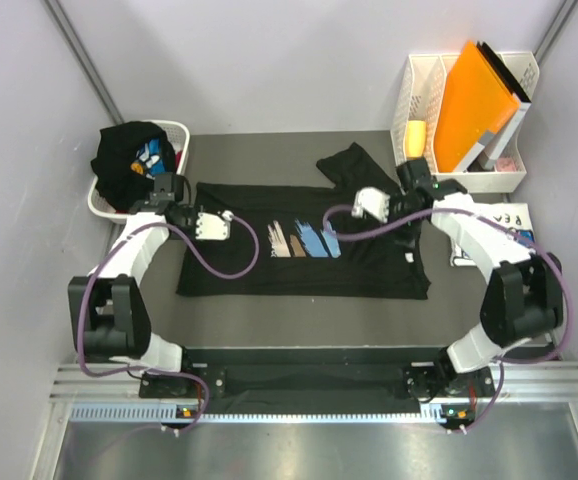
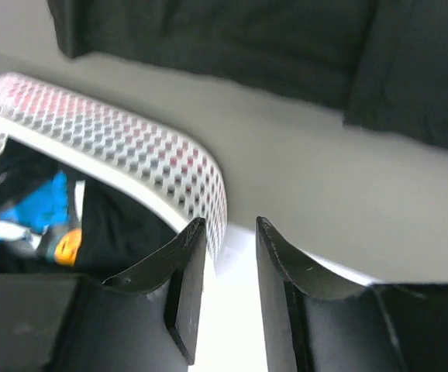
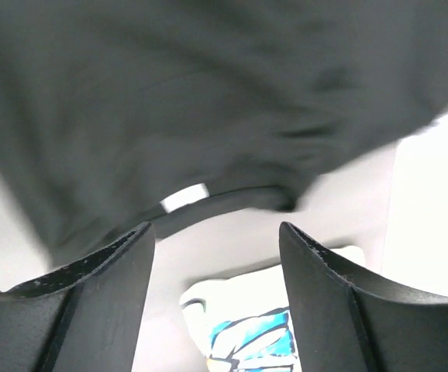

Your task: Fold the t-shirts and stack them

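A black t-shirt (image 1: 304,262) with a blue, white and tan chest print lies spread flat across the middle of the table. My left gripper (image 1: 214,226) hovers over its left end, open with nothing between the fingers (image 2: 231,225). Over the shirt's upper right, near a sleeve, my right gripper (image 1: 369,205) is open and empty (image 3: 215,229). In the right wrist view the black shirt (image 3: 208,101) fills the top. A folded white tee (image 3: 255,333) with blue print shows below it, and it lies at the table's right edge (image 1: 504,225). Another black tee (image 1: 129,160) sits bundled in the basket.
The white laundry basket (image 1: 181,135) stands at the back left, and its perforated wall (image 2: 131,147) is close to my left fingers. A white file rack (image 1: 419,90) with an orange folder (image 1: 474,100) stands at the back right. Grey walls close in both sides.
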`<action>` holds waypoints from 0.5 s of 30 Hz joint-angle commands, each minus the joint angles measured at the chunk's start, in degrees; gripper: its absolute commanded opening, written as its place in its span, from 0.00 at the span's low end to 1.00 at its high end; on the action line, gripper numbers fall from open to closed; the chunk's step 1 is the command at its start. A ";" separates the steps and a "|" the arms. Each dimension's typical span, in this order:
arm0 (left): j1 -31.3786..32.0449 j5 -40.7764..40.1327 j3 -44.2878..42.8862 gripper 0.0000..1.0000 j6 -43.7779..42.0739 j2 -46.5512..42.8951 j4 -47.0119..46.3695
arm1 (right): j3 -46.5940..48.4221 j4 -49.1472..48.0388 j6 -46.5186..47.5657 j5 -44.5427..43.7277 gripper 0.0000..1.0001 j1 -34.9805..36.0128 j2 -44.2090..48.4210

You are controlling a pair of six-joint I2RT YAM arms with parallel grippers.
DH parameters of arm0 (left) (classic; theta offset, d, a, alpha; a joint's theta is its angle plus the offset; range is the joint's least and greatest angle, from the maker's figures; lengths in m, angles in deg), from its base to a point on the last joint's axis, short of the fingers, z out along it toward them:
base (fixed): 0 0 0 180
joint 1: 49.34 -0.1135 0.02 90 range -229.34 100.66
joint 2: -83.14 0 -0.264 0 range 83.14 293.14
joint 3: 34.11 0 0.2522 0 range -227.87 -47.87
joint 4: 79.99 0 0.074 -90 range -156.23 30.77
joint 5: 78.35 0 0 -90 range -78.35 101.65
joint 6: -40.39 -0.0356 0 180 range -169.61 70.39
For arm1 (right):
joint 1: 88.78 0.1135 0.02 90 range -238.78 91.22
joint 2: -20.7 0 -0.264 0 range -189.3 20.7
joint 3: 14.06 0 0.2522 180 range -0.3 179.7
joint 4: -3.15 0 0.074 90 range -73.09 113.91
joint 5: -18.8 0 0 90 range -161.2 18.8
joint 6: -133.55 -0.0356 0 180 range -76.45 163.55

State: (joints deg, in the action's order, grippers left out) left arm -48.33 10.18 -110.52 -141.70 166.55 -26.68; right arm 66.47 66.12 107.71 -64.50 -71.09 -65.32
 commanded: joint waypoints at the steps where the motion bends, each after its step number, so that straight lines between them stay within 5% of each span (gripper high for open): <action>1: 0.04 5.77 -0.37 0.35 2.18 4.55 -5.52 | 11.44 -7.20 -12.20 3.32 0.63 -3.19 -10.27; 4: 1.44 4.38 1.48 0.18 4.11 7.63 -13.95 | 24.15 -5.37 -18.01 6.13 0.53 -5.38 -19.16; 5: 2.05 3.07 2.26 0.02 6.38 9.81 -16.93 | 26.90 -4.66 -19.41 6.39 0.49 -6.08 -21.36; 10: 5.13 -2.04 -3.25 0.00 14.56 18.43 -22.68 | 38.86 -2.98 -24.26 8.59 0.23 -7.50 -30.87; 15: 7.59 -2.13 -8.28 0.00 19.14 21.61 -23.02 | 40.03 -2.45 -23.47 7.80 0.23 -7.50 -33.51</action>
State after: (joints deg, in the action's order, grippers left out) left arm -42.38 8.91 -114.55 -128.35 187.89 -44.50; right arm 103.56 62.34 85.92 -58.66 -78.50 -98.49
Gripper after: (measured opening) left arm 0.010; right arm 0.215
